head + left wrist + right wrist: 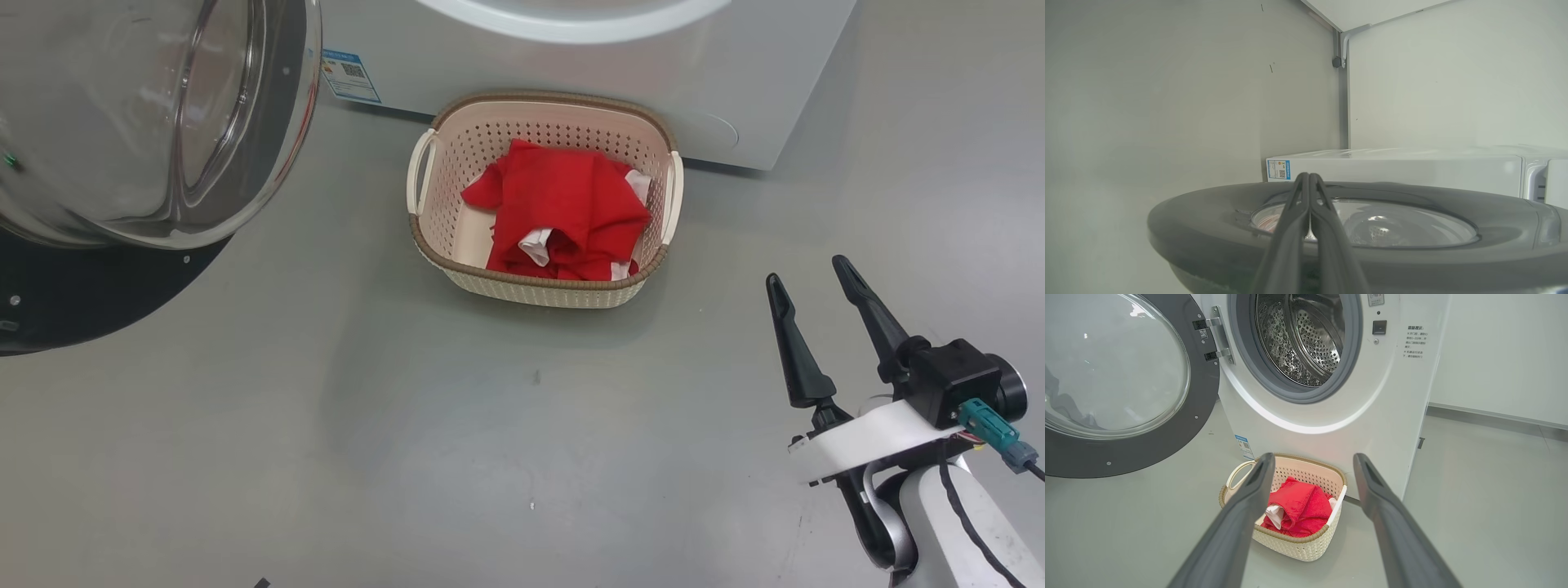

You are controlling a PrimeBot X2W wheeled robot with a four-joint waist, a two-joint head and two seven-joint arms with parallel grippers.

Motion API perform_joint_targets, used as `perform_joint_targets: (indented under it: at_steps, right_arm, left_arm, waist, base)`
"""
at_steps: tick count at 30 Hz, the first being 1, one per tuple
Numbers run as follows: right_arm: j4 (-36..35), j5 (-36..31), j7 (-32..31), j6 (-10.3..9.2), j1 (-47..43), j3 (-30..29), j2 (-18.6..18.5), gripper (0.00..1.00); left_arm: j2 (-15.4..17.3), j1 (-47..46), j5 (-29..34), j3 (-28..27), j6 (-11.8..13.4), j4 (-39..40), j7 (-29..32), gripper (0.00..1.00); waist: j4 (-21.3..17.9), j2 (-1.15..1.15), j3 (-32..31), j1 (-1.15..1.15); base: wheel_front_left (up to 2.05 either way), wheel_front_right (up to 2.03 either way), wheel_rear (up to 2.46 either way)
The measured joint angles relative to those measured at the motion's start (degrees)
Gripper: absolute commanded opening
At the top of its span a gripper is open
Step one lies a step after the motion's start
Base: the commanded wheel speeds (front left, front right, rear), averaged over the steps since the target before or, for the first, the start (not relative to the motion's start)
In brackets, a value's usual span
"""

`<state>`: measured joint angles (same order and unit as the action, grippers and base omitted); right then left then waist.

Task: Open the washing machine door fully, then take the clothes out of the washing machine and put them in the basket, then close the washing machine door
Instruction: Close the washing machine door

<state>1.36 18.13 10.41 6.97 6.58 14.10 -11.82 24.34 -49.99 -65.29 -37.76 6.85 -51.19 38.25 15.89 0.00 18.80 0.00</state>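
washing machine [1392,416] carries a blue sticker [351,75] with a qr code.

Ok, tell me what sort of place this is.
Probably a laundry corner in a test room or utility space rather than a furnished home: a white front-loading washing machine with its door swung open, a basket of red clothes before it, bare grey floor and plain white walls.
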Motion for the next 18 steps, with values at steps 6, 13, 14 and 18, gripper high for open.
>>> perform_joint_targets:
  at_steps: [6,13,14,18]
  right_arm:
    - [0.5,0.4,0.1,-0.03,0.0,0.0,0.3,1.0]
    - [0.9,0.5,0.6,-0.05,-0.1,-0.2,0.5,1.0]
    - [0.9,0.5,0.6,-0.05,-0.1,-0.2,0.5,1.0]
    - [1.3,0.5,0.6,-0.05,-0.3,-0.1,0.8,1.0]
  left_arm:
    - [-0.6,0.1,0.3,2.0,-0.4,-0.4,2.7,0.0]
    - [-2.8,0.5,0.3,4.1,-2.8,-0.4,6.5,0.0]
    - [-2.8,0.5,0.3,4.1,-2.8,-0.4,6.5,0.0]
    - [-4.5,1.2,-0.1,5.1,-4.2,-0.4,9.0,0.0]
  waist:
    - [0.6,0.0,-1.4,0.0]
    - [1.6,0.0,-2.8,0.0]
    - [1.6,0.0,-2.8,0.0]
    - [2.3,0.0,-3.4,0.0]
  base:
    - [0.0,0.0,0.0]
    - [0.0,0.0,0.0]
    - [0.0,0.0,0.0]
    - [0.0,0.0,0.0]
